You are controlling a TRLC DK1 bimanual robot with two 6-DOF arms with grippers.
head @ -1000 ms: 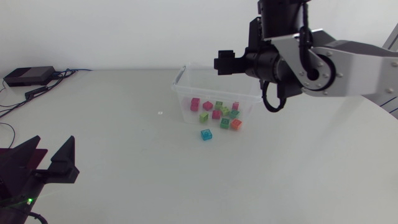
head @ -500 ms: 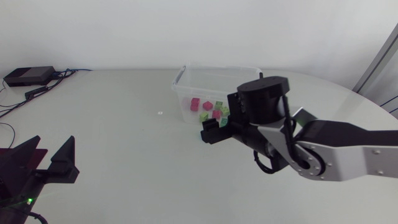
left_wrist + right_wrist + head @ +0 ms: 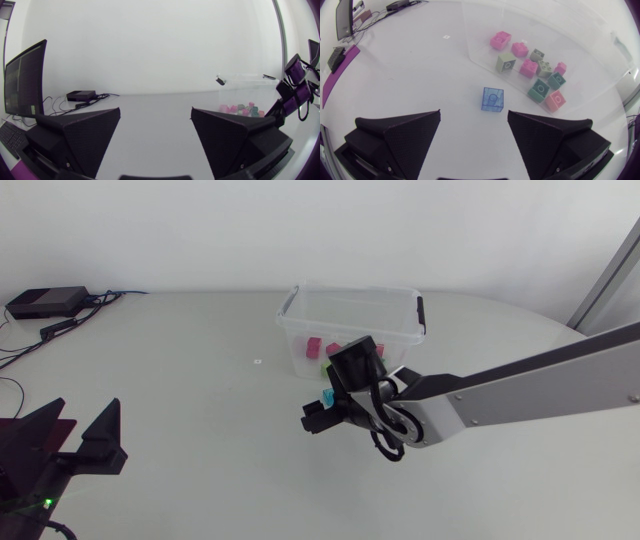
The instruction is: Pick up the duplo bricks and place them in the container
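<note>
Pretty much done: a pile of bricks [image 3: 528,67] is in the clear, thin-walled plastic container [image 3: 485,20], and only 1 blue brick [image 3: 492,99] sits on the table [image 3: 420,65] just outside. It's a small glossy cube with a round stud. Right gripper [image 3: 474,122] hangs over it, jaws wide, empty. Left gripper [image 3: 155,120] is wide open too, holding nothing.

The right gripper [image 3: 474,120] is seen with its fingers spread wide above the table [image 3: 420,70], a blue brick [image 3: 492,99] lying ahead of the gap between them, just outside the clear container [image 3: 470,35], in which pink, green and orange bricks [image 3: 528,67] are gathered.
</note>
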